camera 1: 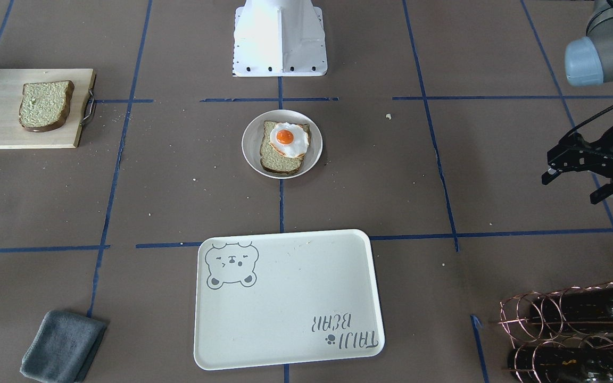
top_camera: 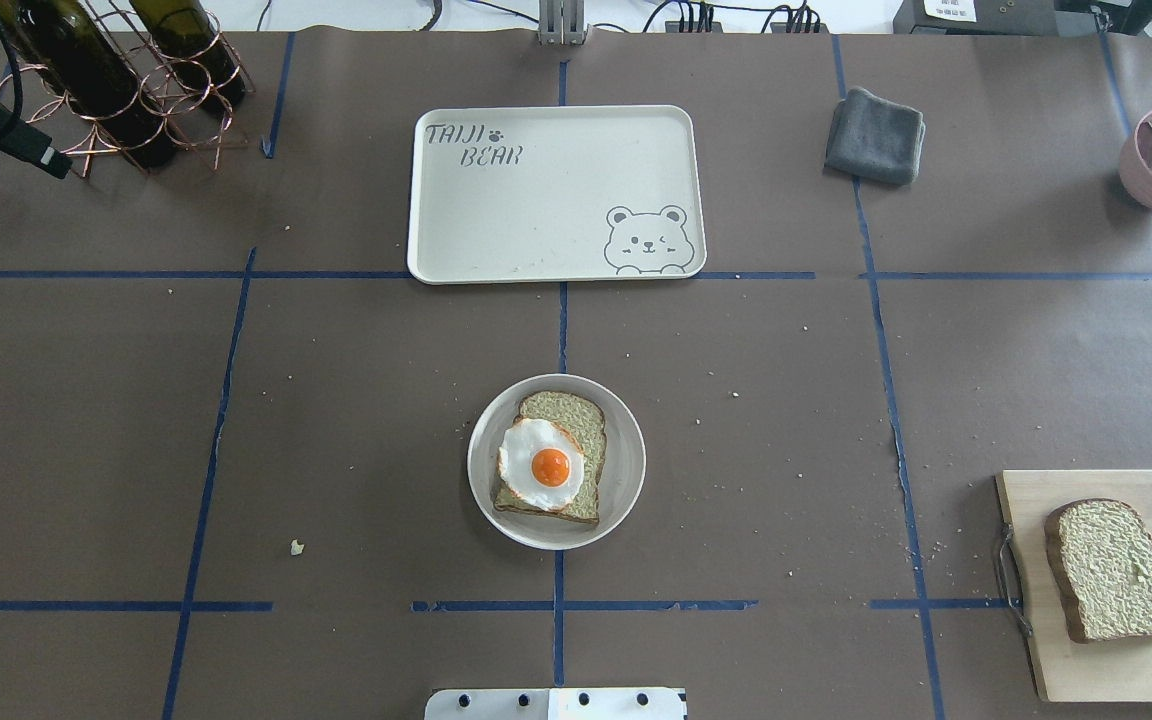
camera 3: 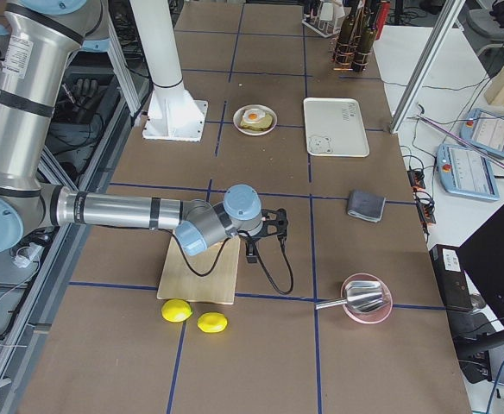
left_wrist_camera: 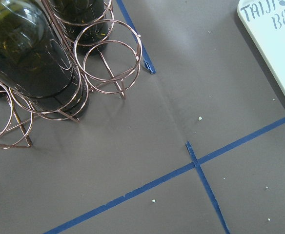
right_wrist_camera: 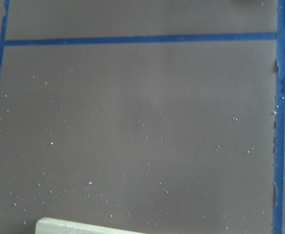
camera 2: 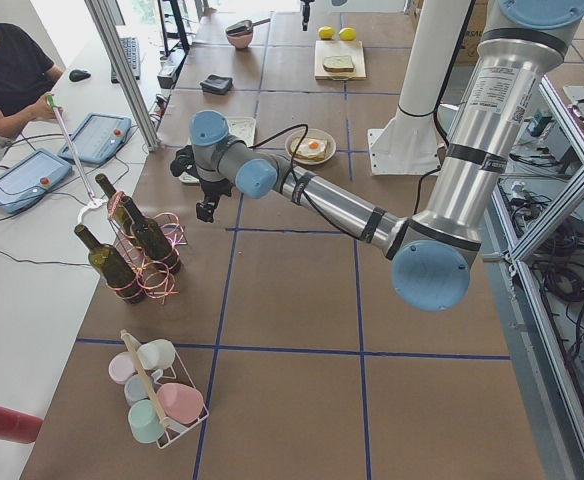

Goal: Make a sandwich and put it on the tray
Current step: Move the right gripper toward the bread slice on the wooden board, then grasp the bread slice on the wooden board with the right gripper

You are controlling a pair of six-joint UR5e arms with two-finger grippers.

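At the table's middle, the overhead view shows the round plate [top_camera: 626,470] holding one bread slice [top_camera: 576,412] with the fried egg [top_camera: 541,465] lying on it, yolk up. The tray [top_camera: 536,200] lies well apart from the plate, toward the operators' side. The second slice [top_camera: 1111,570] lies flat on the cutting board [top_camera: 1116,670] at the robot's right.

The front-facing view catches the left gripper [camera 1: 572,189] clearly: it hangs above the table near the bottle rack [camera 1: 567,330], fingers spread and gripping nothing, its arm reaching far out from the base. The right-end side view shows the right gripper [camera 3: 269,228], on an arm stretched low beside the cutting board. Its fingers are spread.
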